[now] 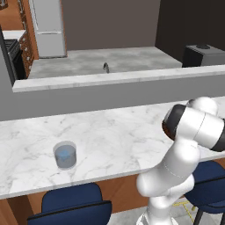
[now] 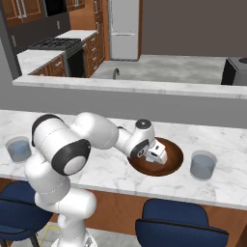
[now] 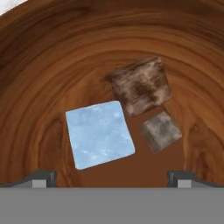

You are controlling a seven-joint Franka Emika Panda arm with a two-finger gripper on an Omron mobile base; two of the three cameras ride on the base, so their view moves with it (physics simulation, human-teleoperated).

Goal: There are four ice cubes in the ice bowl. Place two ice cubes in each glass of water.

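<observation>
Jaws spread wide, gripper (image 3: 112, 178) hanging over the ice bowl (image 2: 174, 163) w/ nothing held. Looks like the pick step: pale-blue ice cube (image 3: 99, 134) sits below the tips. Next imo: drop straight down, pinch it, carry to a glass (image 2: 203, 165).

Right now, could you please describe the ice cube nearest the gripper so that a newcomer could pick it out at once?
On the marble counter sits the wide brown ice bowl. In the hand view, the ice cube lies left of centre on the bowl's floor. It is the large pale-blue square; its two neighbours look brownish and darker.
</observation>
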